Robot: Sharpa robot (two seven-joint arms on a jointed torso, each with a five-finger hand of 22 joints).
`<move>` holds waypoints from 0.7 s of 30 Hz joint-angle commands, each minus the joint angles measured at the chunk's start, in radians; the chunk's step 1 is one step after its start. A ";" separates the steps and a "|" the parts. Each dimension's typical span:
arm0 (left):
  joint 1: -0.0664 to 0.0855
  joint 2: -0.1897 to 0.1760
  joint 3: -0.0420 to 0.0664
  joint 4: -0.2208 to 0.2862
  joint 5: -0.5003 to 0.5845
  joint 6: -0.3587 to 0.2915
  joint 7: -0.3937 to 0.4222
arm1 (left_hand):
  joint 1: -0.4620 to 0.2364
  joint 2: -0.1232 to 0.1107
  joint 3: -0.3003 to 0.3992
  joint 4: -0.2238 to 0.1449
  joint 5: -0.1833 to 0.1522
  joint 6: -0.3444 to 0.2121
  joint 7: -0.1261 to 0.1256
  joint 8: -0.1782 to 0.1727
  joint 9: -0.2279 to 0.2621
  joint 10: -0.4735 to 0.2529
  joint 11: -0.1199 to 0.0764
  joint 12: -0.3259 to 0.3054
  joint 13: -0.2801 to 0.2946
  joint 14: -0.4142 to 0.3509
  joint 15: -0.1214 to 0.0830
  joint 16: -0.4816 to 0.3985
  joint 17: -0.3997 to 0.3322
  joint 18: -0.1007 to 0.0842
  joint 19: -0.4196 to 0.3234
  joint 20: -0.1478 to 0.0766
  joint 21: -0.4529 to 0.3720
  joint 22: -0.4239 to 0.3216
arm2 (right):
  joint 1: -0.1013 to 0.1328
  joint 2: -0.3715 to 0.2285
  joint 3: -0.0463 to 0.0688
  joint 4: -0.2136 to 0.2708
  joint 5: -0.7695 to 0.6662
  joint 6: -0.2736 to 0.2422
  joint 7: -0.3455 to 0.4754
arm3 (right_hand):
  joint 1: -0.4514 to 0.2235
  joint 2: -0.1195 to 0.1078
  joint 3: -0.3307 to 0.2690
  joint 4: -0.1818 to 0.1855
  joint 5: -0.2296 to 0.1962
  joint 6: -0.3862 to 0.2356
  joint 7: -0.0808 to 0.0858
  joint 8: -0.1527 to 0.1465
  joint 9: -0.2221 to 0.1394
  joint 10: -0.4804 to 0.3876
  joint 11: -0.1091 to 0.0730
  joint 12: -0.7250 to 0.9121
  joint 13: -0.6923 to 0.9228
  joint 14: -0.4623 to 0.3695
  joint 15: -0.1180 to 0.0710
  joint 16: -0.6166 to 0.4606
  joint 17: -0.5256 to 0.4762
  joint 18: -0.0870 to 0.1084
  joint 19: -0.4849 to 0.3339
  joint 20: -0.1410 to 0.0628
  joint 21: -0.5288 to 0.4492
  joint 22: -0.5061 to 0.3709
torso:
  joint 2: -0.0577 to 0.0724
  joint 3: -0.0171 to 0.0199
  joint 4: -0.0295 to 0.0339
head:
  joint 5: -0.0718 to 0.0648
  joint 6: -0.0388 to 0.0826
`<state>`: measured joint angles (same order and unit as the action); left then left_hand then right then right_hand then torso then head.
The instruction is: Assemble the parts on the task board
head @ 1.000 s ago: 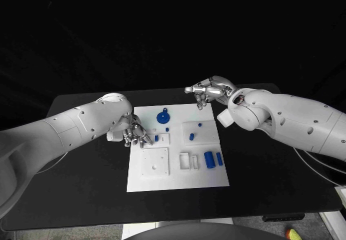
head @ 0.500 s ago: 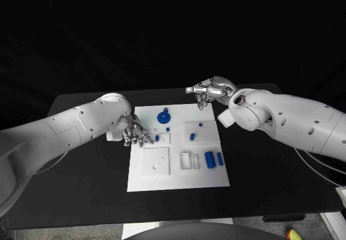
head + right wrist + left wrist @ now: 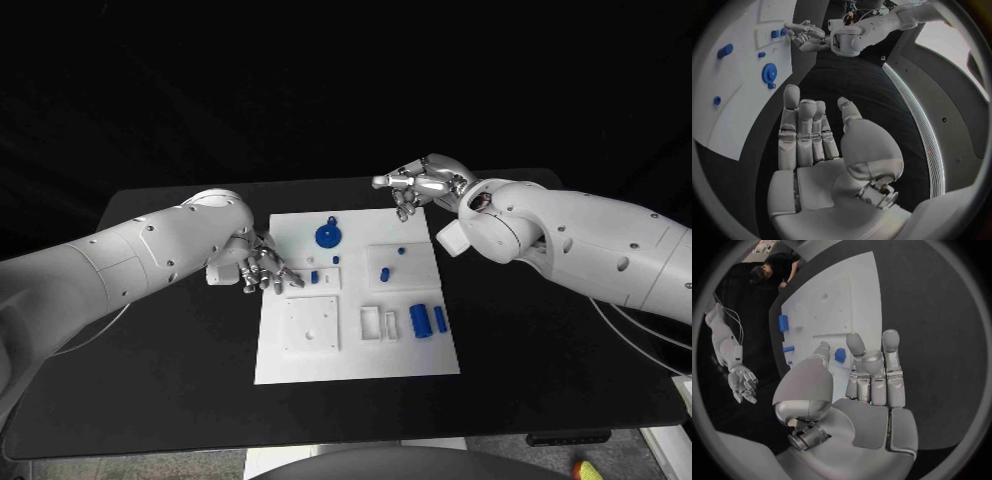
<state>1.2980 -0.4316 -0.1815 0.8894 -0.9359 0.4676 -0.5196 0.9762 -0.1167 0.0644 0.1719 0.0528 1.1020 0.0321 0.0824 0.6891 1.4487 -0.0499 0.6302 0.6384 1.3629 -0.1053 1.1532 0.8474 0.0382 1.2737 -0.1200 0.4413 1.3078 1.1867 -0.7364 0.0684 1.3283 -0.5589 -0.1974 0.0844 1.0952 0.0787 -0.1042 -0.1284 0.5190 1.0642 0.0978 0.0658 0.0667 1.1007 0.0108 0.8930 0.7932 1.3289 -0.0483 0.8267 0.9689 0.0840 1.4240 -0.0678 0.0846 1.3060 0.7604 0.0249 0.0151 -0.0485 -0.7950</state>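
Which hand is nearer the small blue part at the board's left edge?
Left. The left hand has its fingers beside the small blue part at the task board's left edge; the right hand hangs beyond the far edge.

Left hand and right hand both empty, fingers slightly apart.

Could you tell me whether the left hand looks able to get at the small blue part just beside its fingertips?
Probably yes: the left hand is open with nothing held, the small blue part lies just beyond its fingertips, and nothing stands between them.
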 commanded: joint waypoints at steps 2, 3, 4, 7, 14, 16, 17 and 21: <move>0.002 -0.017 0.003 0.025 0.013 -0.059 0.027 | 0.030 -0.021 -0.005 0.050 -0.005 -0.015 -0.002 0.049 -0.093 -0.009 -0.001 -0.001 0.004 -0.006 0.002 -0.006 0.000 -0.008 0.002 -0.003 -0.008 0.019 | -0.001 -0.001 0.000 0.001 -0.005 0.016 0.006 | -0.007 -0.006 0.007 0.001 0.001 0.006 0.002 -0.003 -0.001 0.002 -0.006 0.002 -0.001 -0.001 -0.005 0.000 -0.001 0.001 0.006 -0.003 -0.004 0.000 | 0.000 0.0004 0.0009 | 0.000 0.001; 0.003 -0.023 0.003 0.032 0.013 -0.069 0.028 | 0.030 -0.021 -0.005 0.050 -0.005 -0.015 -0.002 0.049 -0.093 -0.009 -0.001 -0.001 0.004 -0.006 0.002 -0.006 0.000 -0.008 0.002 -0.003 -0.008 0.019 | -0.001 -0.002 0.000 0.001 -0.004 0.016 0.006 | -0.007 -0.006 0.007 0.001 0.001 0.006 0.002 -0.003 -0.001 0.002 -0.006 0.002 -0.001 -0.001 -0.005 0.000 -0.001 0.001 0.006 -0.003 -0.004 0.000 | 0.000 0.0005 0.0006 | 0.000 0.001; 0.004 -0.028 0.004 0.038 0.012 -0.079 0.030 | 0.027 -0.021 -0.003 0.045 -0.005 -0.020 -0.002 0.063 -0.097 -0.009 -0.001 -0.002 0.003 -0.006 0.002 -0.007 -0.001 -0.008 0.003 -0.003 -0.008 0.019 | -0.001 -0.002 0.000 0.001 -0.004 0.016 0.006 | -0.007 -0.006 0.007 0.001 0.001 0.006 0.002 -0.003 -0.001 0.002 -0.006 0.002 -0.001 -0.001 -0.005 0.000 -0.001 0.001 0.006 -0.003 -0.004 0.000 | 0.000 0.0005 0.0003 | 0.001 0.002; 0.009 -0.050 0.006 0.064 0.010 -0.117 0.034 | 0.029 -0.010 -0.004 0.030 -0.005 -0.025 -0.002 0.075 -0.102 -0.009 -0.001 -0.004 0.002 -0.006 0.002 -0.011 -0.005 -0.007 0.003 -0.003 -0.010 0.018 | -0.002 -0.003 0.000 0.001 -0.004 0.016 0.006 | -0.009 -0.005 0.007 0.002 0.001 0.005 0.002 -0.003 -0.001 0.002 -0.006 0.002 0.000 -0.001 -0.005 0.001 -0.001 0.000 0.007 -0.003 -0.004 0.000 | 0.000 0.0010 -0.0002 | 0.001 0.003; 0.024 -0.115 0.024 0.141 0.009 -0.233 0.063 | 0.034 0.031 -0.009 -0.032 -0.002 -0.036 0.000 0.101 -0.109 -0.021 0.001 -0.009 -0.008 -0.018 0.006 -0.042 -0.043 -0.004 0.001 0.003 -0.027 0.014 | -0.002 -0.008 0.000 0.002 -0.003 0.014 0.006 | -0.009 -0.005 0.007 0.002 0.001 0.005 0.002 -0.003 -0.001 0.002 -0.006 0.002 0.000 -0.001 -0.005 0.001 -0.001 0.000 0.007 -0.003 -0.004 0.000 | -0.001 0.0017 0.0013 | 0.002 0.008; 0.028 -0.136 0.030 0.170 0.014 -0.266 0.075 | 0.036 0.033 -0.010 -0.044 -0.001 -0.041 0.000 0.111 -0.111 -0.023 0.001 -0.010 -0.013 -0.019 0.006 -0.049 -0.053 -0.004 0.004 0.004 -0.035 0.014 | -0.002 -0.009 0.000 0.001 -0.003 0.014 0.006 | -0.009 -0.005 0.007 0.002 0.001 0.005 0.002 -0.003 -0.001 0.002 -0.006 0.002 0.000 -0.001 -0.005 0.001 -0.001 0.000 0.007 -0.003 -0.004 0.000 | -0.001 0.0016 0.0014 | 0.003 0.009; 0.029 -0.142 0.031 0.179 0.016 -0.276 0.078 | 0.036 0.032 -0.009 -0.044 -0.001 -0.043 0.000 0.113 -0.112 -0.026 0.002 -0.012 -0.016 -0.023 0.007 -0.056 -0.062 -0.004 0.003 0.004 -0.040 0.013 | -0.002 -0.010 0.000 0.001 -0.003 0.014 0.006 | -0.009 -0.005 0.007 0.002 0.001 0.005 0.002 -0.003 -0.001 0.002 -0.006 0.002 0.000 -0.001 -0.005 0.001 -0.001 0.000 0.007 -0.003 -0.004 0.000 | -0.001 0.0017 0.0019 | 0.003 0.009; 0.034 -0.184 0.039 0.240 0.028 -0.351 0.099 | 0.060 0.059 -0.019 -0.067 0.000 -0.073 0.011 0.117 -0.119 -0.069 0.013 -0.069 -0.065 -0.056 0.015 -0.140 -0.131 -0.007 -0.012 0.011 -0.098 -0.019 | -0.002 -0.013 0.000 0.000 -0.001 0.012 0.006 | -0.009 -0.005 0.006 0.002 0.001 0.005 0.002 -0.003 -0.001 0.002 -0.006 0.002 0.000 -0.001 -0.005 0.001 -0.001 0.000 0.007 -0.003 -0.004 0.000 | -0.001 0.0014 0.0006 | 0.005 0.013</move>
<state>1.3301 -0.6099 -0.1441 1.1120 -0.9273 0.2249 -0.4660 1.0340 -0.0657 0.0458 0.1102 0.0528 1.0349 0.0419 0.1973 0.5697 1.3855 -0.0382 0.5698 0.5809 1.3122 -0.0903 1.0239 0.7244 0.0381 1.2647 -0.1108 0.3518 1.2933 1.1855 -0.7481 0.0684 1.3286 -0.5582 -0.1970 0.0841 1.0912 0.0747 -0.1042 -0.1284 0.5190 1.0642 0.0978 0.0658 0.0667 1.1007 0.0108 0.8930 0.7932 1.3289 -0.0483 0.8267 0.9689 0.0840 1.4240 -0.0678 0.0846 1.3059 0.7596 0.0263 0.0163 -0.0441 -0.7839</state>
